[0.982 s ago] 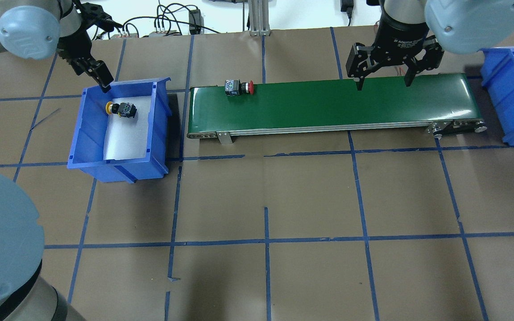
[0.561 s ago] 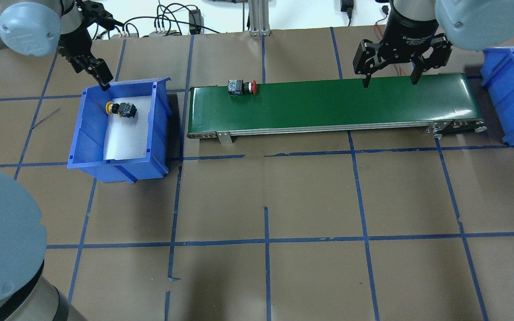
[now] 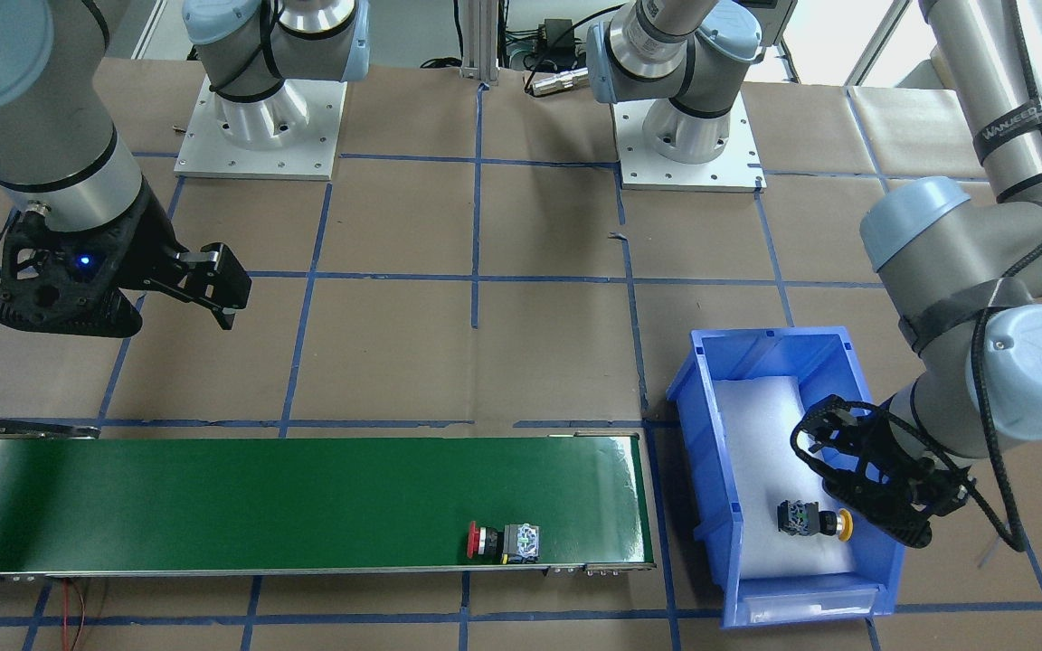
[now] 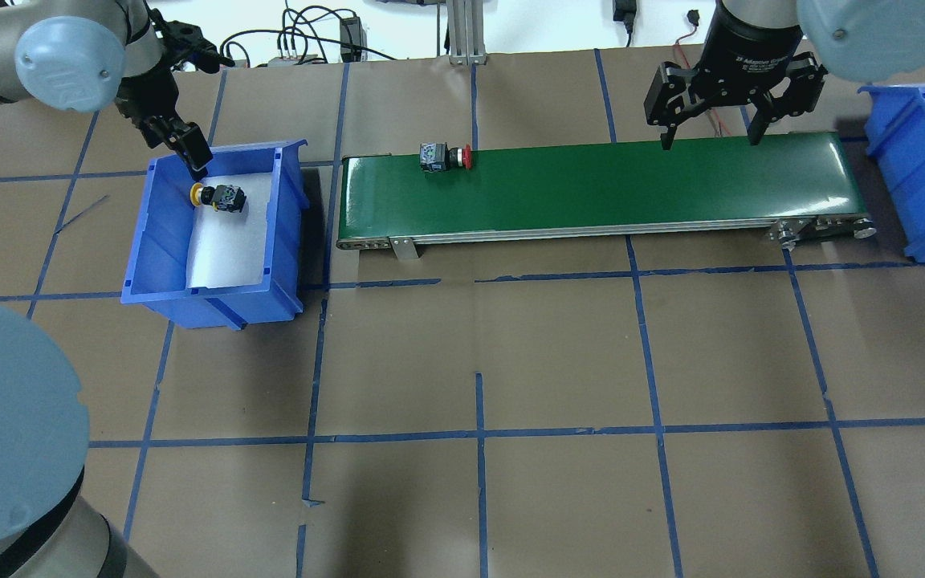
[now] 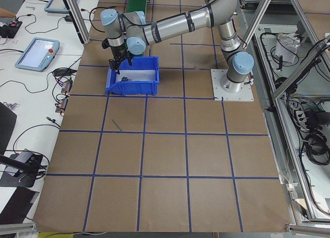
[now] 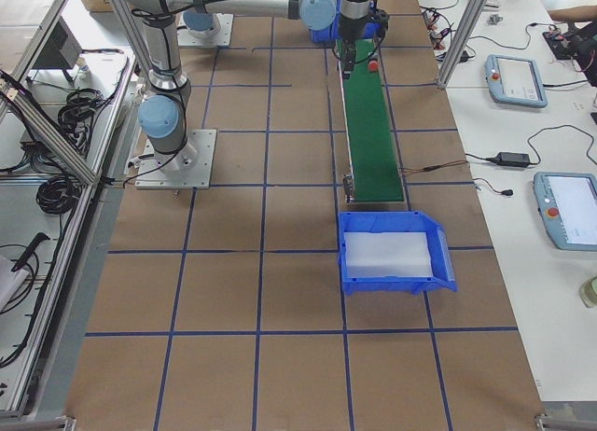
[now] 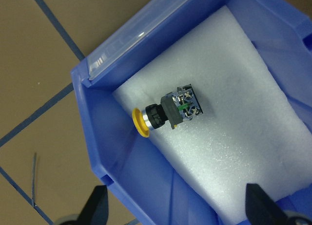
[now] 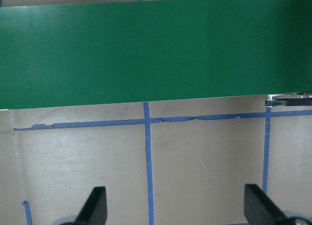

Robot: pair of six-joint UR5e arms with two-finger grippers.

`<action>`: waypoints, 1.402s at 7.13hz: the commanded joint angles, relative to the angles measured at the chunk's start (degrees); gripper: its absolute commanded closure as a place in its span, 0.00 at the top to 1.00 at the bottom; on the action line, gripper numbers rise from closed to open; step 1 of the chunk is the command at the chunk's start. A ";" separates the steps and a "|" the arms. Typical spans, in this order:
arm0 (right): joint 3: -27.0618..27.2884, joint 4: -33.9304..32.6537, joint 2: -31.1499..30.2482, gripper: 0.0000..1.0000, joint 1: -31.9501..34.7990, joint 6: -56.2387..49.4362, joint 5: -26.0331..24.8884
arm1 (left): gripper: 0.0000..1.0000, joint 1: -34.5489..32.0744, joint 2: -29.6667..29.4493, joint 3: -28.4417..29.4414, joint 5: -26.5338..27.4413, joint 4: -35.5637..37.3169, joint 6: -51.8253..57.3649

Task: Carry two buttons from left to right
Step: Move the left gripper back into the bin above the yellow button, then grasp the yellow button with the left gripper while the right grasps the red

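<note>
A black strap (image 3: pixel 1015 115) round my left arm (image 3: pixel 996 54) reads "WANJEED" in white capitals. On the black body of my right gripper (image 4: pixel 709 141), a white print (image 4: pixel 754 63) seems to begin "Adaptive"; the rest blurs. My blue joint cap (image 3: pixel 1041 348) bears an embossed "UR" mark.

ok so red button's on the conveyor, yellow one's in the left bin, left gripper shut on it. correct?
Not quite: the left gripper is open, not shut on the yellow button. The left wrist view shows its fingers spread wide, with that button lying free on the foam in the left bin. The red button is on the conveyor, as you said.
</note>
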 commanded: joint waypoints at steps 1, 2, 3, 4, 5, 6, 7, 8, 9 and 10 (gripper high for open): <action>-0.02 0.00 -0.15 1.00 0.33 0.16 0.16 | 1.00 0.09 -0.13 -0.73 -2.01 1.44 12.78; -0.20 -0.09 -0.15 1.00 0.42 0.16 0.16 | 1.00 0.17 -0.31 -0.73 -2.02 1.54 17.35; -0.20 -0.52 -0.15 1.00 0.51 0.07 0.33 | 1.00 0.35 -0.48 -0.73 -2.10 1.97 20.61; -0.46 -0.70 0.03 1.00 0.77 -0.62 0.42 | 1.00 0.44 -1.01 -0.64 -2.19 2.67 20.91; -0.73 -2.09 0.38 1.00 0.95 -5.94 2.16 | 1.00 0.52 -1.71 -0.47 -3.24 3.98 22.21; -0.55 -2.46 0.55 1.00 1.04 -9.56 4.96 | 1.00 0.52 -2.84 -0.38 -4.20 6.26 24.06; -0.64 -3.59 2.03 1.00 1.39 -13.42 7.95 | 1.00 0.52 -3.90 -0.38 -5.78 8.20 25.90; -0.64 -5.95 4.40 1.00 3.39 -16.33 9.11 | 1.00 0.44 -4.78 -0.46 -7.10 9.00 26.35; -0.82 -9.63 6.95 1.00 6.11 -19.76 9.12 | 1.00 0.61 -5.05 -0.55 -7.20 9.36 26.36; -0.82 -12.10 9.15 1.00 7.44 -24.92 9.12 | 1.00 0.70 -5.14 -0.55 -7.12 9.36 26.36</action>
